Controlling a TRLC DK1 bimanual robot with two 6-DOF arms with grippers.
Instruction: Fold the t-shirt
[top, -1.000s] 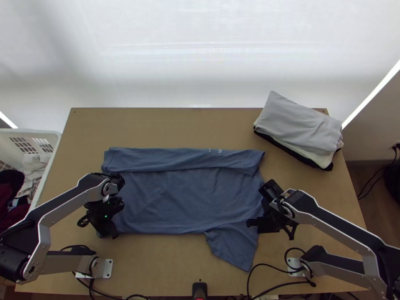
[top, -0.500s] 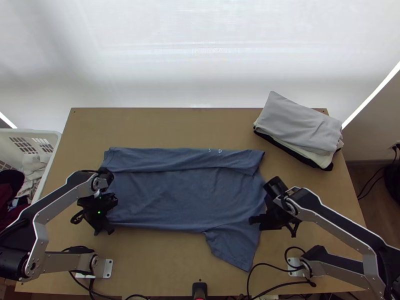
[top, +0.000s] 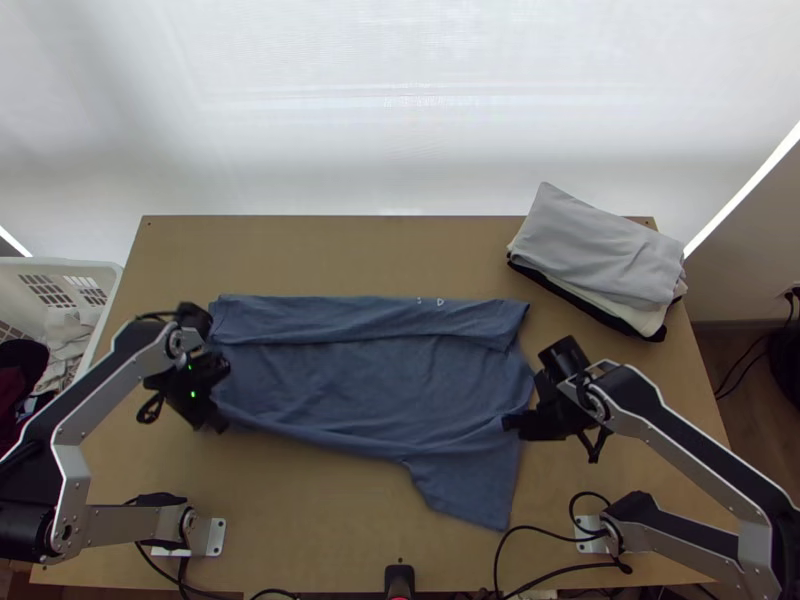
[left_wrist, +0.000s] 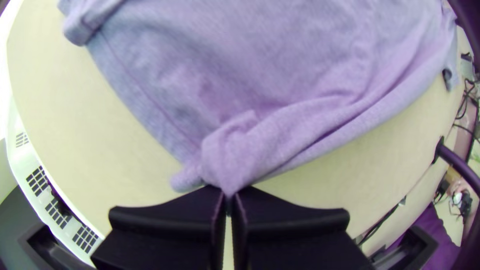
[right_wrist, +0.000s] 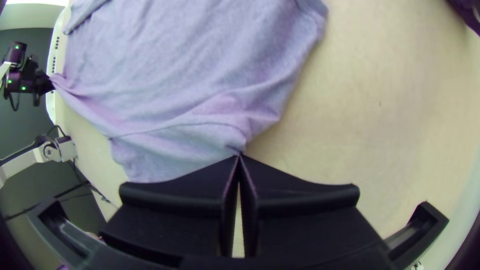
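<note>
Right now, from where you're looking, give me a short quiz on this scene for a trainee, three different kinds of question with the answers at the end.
1. Multiple choice: seen from above, which long side of the blue t-shirt lies folded over?
a) the near one
b) the far one
c) neither
2. True or false: the left gripper and the right gripper both have their fingers closed on the t-shirt.
3. Fill in the missing word: in the top view, the stack of folded clothes at the table's far right corner has a light ____ piece on top.

Key: 1 b; 2 true; 3 grey
</note>
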